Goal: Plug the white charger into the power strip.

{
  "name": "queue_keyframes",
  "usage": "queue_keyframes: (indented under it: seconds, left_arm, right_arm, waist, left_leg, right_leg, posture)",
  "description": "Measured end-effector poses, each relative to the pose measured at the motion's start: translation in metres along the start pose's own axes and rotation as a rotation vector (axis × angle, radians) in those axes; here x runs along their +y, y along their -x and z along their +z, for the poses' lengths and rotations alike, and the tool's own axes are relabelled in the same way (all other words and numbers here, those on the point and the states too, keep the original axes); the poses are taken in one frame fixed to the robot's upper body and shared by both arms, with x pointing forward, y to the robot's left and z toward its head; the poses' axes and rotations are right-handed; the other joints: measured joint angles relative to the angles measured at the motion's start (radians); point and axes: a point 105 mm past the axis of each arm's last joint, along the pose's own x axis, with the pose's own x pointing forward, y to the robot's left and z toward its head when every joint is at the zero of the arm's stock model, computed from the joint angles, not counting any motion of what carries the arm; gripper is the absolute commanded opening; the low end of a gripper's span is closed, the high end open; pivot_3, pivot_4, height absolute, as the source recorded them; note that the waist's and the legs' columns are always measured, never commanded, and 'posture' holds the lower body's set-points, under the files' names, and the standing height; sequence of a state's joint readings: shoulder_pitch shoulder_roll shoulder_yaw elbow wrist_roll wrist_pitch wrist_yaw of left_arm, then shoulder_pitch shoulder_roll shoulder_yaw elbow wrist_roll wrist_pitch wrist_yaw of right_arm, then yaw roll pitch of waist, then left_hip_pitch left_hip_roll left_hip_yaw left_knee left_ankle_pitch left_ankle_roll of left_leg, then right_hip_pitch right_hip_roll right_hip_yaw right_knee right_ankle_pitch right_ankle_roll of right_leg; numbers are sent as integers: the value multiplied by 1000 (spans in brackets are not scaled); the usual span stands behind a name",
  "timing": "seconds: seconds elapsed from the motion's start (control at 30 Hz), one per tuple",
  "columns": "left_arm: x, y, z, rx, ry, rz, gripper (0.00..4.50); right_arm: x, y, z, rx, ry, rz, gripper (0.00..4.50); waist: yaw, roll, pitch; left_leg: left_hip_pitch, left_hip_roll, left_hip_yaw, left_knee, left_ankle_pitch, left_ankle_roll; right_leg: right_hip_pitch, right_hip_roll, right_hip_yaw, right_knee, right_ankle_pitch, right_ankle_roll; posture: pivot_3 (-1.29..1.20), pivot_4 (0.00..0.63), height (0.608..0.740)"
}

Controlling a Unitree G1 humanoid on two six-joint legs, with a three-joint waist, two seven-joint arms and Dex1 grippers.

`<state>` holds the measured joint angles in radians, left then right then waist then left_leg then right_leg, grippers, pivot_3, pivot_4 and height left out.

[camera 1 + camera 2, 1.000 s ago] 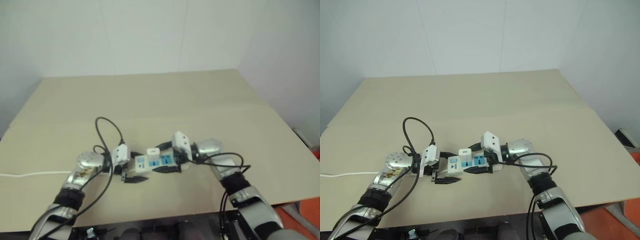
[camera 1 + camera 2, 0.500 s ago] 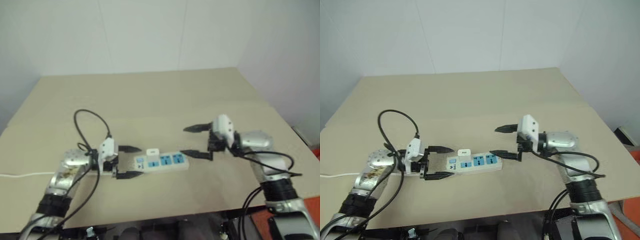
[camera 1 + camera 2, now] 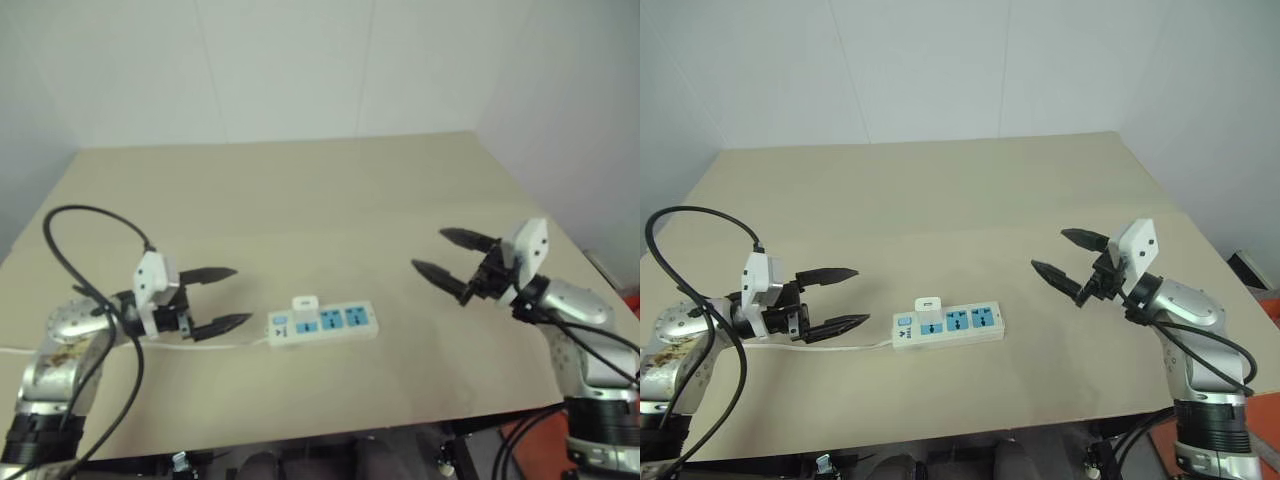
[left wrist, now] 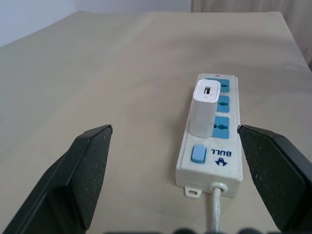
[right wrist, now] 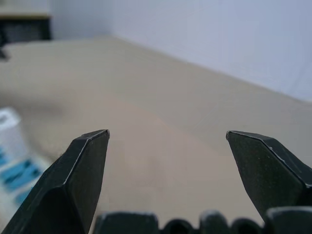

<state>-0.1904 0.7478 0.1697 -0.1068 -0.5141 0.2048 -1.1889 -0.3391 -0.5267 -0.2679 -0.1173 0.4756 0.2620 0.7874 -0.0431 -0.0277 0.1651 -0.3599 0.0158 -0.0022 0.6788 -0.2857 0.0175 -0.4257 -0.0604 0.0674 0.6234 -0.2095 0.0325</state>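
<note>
The power strip point(image 3: 946, 324) lies flat on the beige table point(image 3: 940, 200), near the front edge and about midway between the two arms. It runs left to right, with three blue socket faces in a row and a small blue switch point(image 4: 198, 154) at its left end. Beside the switch the casing reads "BULL" point(image 4: 222, 154) under a small logo. A thin white cord point(image 3: 855, 346) leaves that left end and runs off along the table to the left.

The white charger point(image 4: 204, 108) stands upright on the strip, seated in the socket next to the switch, with a small port visible in its top face. From the head views it shows as a small white block point(image 3: 929, 303) at the far side of the strip's left part.

The left gripper point(image 3: 844, 298) hangs above the table just left of the strip, its black fingers spread wide apart and pointing right toward it, holding nothing. The right gripper point(image 3: 1061, 254) is raised well to the right of the strip, pointing left, fingers likewise wide apart and empty. A black cable point(image 3: 690, 225) loops up over the left arm
</note>
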Motion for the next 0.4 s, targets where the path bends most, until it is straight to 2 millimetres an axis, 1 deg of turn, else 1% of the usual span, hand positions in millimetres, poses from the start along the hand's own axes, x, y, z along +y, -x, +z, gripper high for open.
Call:
queue_keyframes:
  seconds: [0.1, 0.17, 0.27, 0.4]
  left_arm:
    - [2, -6, 5, -13, -16, -13, 4488]
    - [4, -6, 8, -18, -24, -12, 4488]
    - [5, -6, 7, -11, -14, -7, 4488]
    - [9, -5, 5, 7, 12, 43, 4488]
  right_arm:
    - [-4, -4, 6, -29, -1, -39, 4500]
    - [-4, -4, 7, -27, 4, -38, 4500]
    - [-3, 0, 7, -8, 7, -18, 4500]
    - [1, 0, 11, -24, -54, 2, 4500]
  waist:
    - [3, 0, 1]
    - [5, 0, 1]
    - [4, 0, 1]
    - [0, 0, 1]
  left_leg:
    - [-1, 0, 0, 0, 0, 0]
    - [-2, 0, 0, 0, 0, 0]
    - [-2, 0, 0, 0, 0, 0]
    - [-2, 0, 0, 0, 0, 0]
  right_leg:
    - [0, 0, 0, 0, 0, 0]
    - [0, 0, 0, -1, 0, 0]
    - [-1, 0, 0, -1, 0, 0]
    - [-1, 0, 0, -1, 0, 0]
  posture:
    - [0, 150, 740]
    - [0, 150, 740]
    - [0, 150, 740]
    - [0, 150, 740]
